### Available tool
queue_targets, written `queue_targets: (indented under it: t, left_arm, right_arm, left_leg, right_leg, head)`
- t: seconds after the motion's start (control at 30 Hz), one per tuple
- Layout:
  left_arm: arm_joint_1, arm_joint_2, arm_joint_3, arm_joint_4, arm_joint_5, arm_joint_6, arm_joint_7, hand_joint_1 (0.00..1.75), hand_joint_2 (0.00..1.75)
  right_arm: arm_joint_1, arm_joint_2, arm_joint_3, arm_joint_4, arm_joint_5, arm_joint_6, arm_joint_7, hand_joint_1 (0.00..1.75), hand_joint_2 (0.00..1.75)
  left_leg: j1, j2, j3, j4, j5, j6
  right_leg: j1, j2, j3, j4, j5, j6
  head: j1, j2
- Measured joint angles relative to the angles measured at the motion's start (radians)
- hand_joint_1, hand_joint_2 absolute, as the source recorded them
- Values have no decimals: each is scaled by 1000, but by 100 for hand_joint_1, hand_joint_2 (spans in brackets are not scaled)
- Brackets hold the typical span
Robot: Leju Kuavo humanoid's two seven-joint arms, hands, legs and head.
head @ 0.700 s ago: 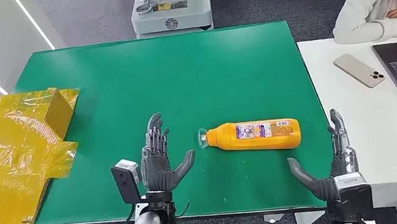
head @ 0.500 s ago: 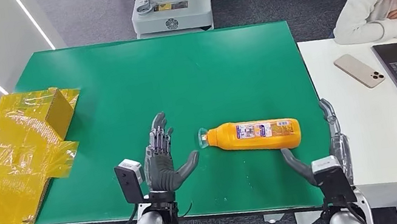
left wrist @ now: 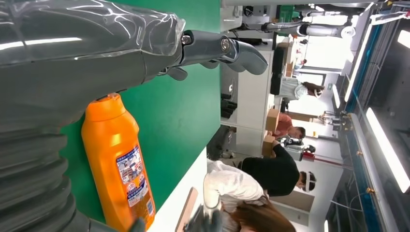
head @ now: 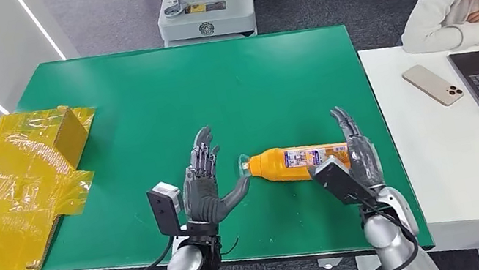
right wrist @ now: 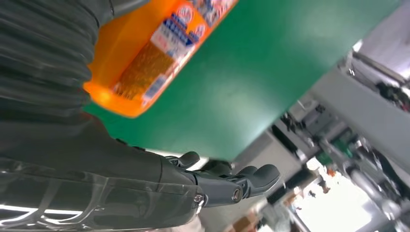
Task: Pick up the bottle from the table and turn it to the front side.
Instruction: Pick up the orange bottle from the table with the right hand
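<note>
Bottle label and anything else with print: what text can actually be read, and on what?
None legible.
Bottle: printed label in blue, white and red; too small in the head view, blurred in both wrist views.
Grey machine base beyond the green table: yellow sticker and round emblem, too small to read.

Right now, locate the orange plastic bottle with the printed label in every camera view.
Head view: orange plastic bottle lies on its side between both hands, near the front edge of the green table.
Left wrist view: bottle beside the hand's grey cover.
Right wrist view: bottle's base end against the green.
Shared landmark: the bottle's printed label.
</note>
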Motion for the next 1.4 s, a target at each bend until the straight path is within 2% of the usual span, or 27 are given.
queue_targets:
  t: [0.17,0.4,0.53,0.8,1.03,1.1,1.13,1.23,1.27,1.3,1.4]
  left_arm:
    - [-12,1,-4,27,0,-2,-6,0,175]
    - [-17,3,-4,47,0,-1,-8,0,175]
    - [-17,8,-4,51,6,2,-8,0,175]
    - [-16,17,-4,56,21,5,-9,0,175]
    - [-16,18,-5,58,25,9,-16,0,175]
    - [-16,18,-5,58,25,10,-16,0,175]
    - [-16,18,-5,58,25,10,-16,0,175]
    - [-16,18,-5,58,26,10,-16,0,175]
    - [-16,18,-5,58,26,10,-16,0,175]
    - [-16,18,-5,58,26,10,-16,0,175]
    - [-16,18,-5,58,28,13,-16,0,175]
  right_arm:
    - [-98,-14,66,143,19,66,38,0,175]
    - [-170,-29,124,260,39,123,62,0,175]
    - [-212,-56,161,325,52,160,79,0,175]
    - [-257,-125,215,388,65,190,91,0,175]
    - [-283,-148,242,414,59,198,98,1,175]
    - [-284,-150,244,417,58,198,100,10,175]
    - [-284,-152,246,418,58,199,100,27,175]
    - [-284,-156,250,421,57,201,100,108,175]
    - [-284,-157,252,422,57,201,100,124,175]
    - [-284,-158,254,424,57,201,100,134,175]
    - [-284,-162,261,427,53,200,100,134,175]
  left_leg:
    - [0,0,0,0,0,0]
    - [0,0,-1,1,0,0]
    - [0,-1,-1,1,0,0]
    - [0,-1,-1,1,0,0]
    - [0,-1,-1,2,0,0]
    - [0,-1,-1,2,0,0]
    - [0,-1,-1,2,0,0]
    - [0,-1,-1,2,0,0]
    - [0,-1,-1,2,0,0]
    - [0,-1,-1,2,0,0]
    - [0,-1,-1,2,0,0]
  right_leg:
    - [0,0,0,0,0,0]
    - [0,0,0,0,0,0]
    - [0,-1,0,0,0,0]
    - [0,-1,0,0,0,0]
    - [0,-1,0,0,0,0]
    - [0,-1,0,0,0,0]
    - [0,-1,0,0,0,0]
    - [0,-1,0,0,0,0]
    - [0,-1,0,0,0,0]
    - [0,-1,0,0,0,0]
    - [0,-1,0,0,0,0]
  head:
    - [0,0]
    - [0,0]
    - [0,0]
    - [0,0]
    - [0,0]
    - [0,0]
    - [0,0]
    - [0,0]
    - [0,0]
    - [0,0]
    - [0,0]
